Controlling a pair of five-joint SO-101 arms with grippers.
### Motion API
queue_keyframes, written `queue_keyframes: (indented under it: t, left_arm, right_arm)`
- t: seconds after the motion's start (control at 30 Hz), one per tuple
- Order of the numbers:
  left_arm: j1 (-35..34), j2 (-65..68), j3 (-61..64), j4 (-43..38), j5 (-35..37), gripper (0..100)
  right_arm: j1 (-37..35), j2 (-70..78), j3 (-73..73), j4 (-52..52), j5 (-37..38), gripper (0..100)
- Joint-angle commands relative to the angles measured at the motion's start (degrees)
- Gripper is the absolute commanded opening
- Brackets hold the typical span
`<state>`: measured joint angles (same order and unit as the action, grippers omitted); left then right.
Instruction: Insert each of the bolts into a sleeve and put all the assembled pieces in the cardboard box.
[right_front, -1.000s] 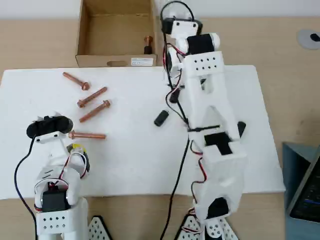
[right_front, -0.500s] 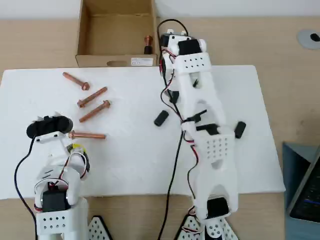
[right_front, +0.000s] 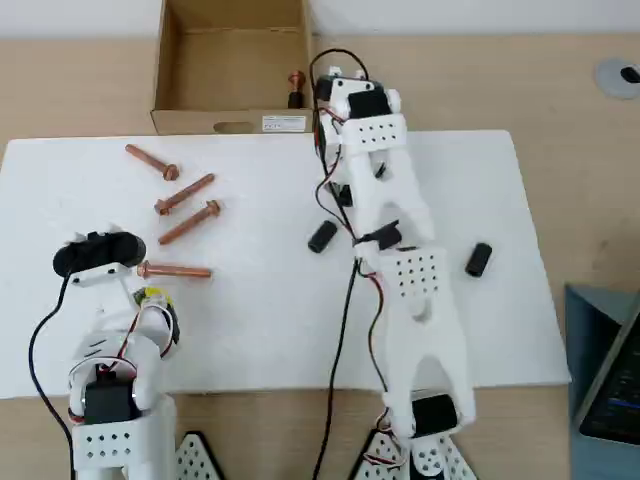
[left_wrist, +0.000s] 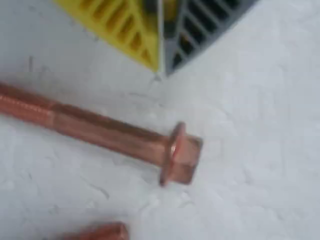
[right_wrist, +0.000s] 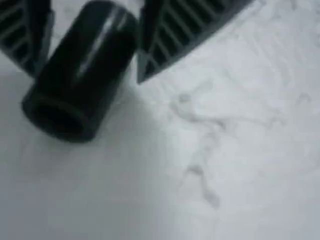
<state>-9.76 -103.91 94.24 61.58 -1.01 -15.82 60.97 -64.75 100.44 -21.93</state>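
High view: the cardboard box (right_front: 165, 70) stands on the table (right_front: 570, 150) at the far edge of a white mat (right_front: 260, 330). One assembled piece (right_front: 296, 88), a bolt seated in a sleeve, stands in the box corner nearest the right arm (right_front: 410, 280). Four loose bolts lie on the mat on the left arm's side: the nearest bolt (right_front: 175, 270) just beside the left arm (right_front: 105, 330), and three other bolts (right_front: 184, 194) between it and the box. Two bare sleeves lie apart from the bolts, the middle sleeve (right_front: 321, 237) just beside the right arm and the outer sleeve (right_front: 478, 259) on that arm's other side. The right arm stretches across the mat toward the box. Left wrist view: the left gripper (left_wrist: 160, 67), one finger yellow and one grey, has its tips pressed together and holds nothing. It hangs just beside the head of the nearest bolt (left_wrist: 100, 132), which lies flat on the mat, with the end of a second bolt (left_wrist: 102, 231) nearby. Right wrist view: the right gripper (right_wrist: 90, 55) stands astride a black gripped sleeve (right_wrist: 75, 85), its two fingers against the sleeve's sides and apparently pinching it, on or low over the mat. Progress, as judged: one piece of five is finished and boxed; four bolts await sleeves, and none is being inserted. The step in hand is the taking up of a sleeve.
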Motion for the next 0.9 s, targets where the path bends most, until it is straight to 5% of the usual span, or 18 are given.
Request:
queue_keyframes:
  t: [0.0, 0.2, 0.87]
  left_arm:
    - [-0.5, -0.6, -0.4, 0.1, -0.4, 0]
    - [-0.5, -0.6, -0.4, 0.1, -0.4, 0]
    - [-0.3, -0.6, -0.4, 0.1, -0.6, 0]
  right_arm:
    - [0.7, 0.6, -2.9, -0.1, -0.2, 14.2]
    - [0.7, 1.3, -2.9, -0.1, -0.5, 1.2]
    - [-2.2, -18.2, -11.3, 2.0, 4.6, 0.9]
